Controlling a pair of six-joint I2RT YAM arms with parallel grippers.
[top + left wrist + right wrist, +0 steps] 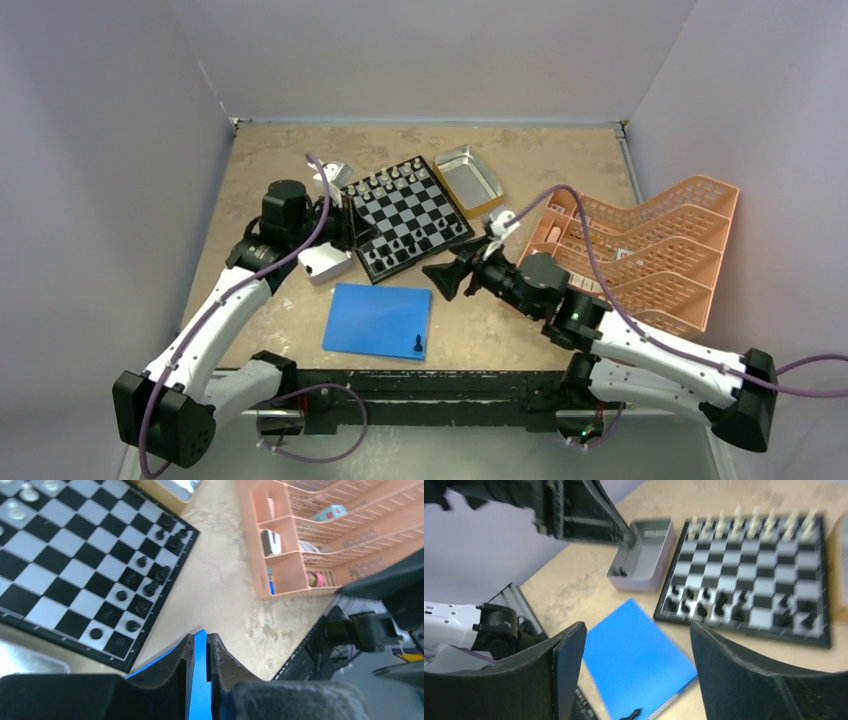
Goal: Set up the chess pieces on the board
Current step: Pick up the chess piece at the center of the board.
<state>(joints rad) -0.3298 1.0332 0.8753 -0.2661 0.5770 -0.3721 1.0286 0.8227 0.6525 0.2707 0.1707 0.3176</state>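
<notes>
Your left fingers (201, 639) are drawn almost together, with only a thin slit between them and nothing in it. They hang at the left edge of the board (410, 212), over the desk (270, 160). Your right fingers (638, 632) are spread wide and empty, just off the board's near right side, pointing toward it and the blue sheet (370, 315).

The board lies turned at an angle in the middle of the desk. The silvery-white pieces (385, 182) line its far rows and the black pieces (415, 243) fill most of its near rows. One black piece (418, 343) is on the blue sheet near its front right corner, well apart from the board. A silver tray (325, 263) lies just beside the board's far right corner, and the peach rack (660, 240) fills the right.
</notes>
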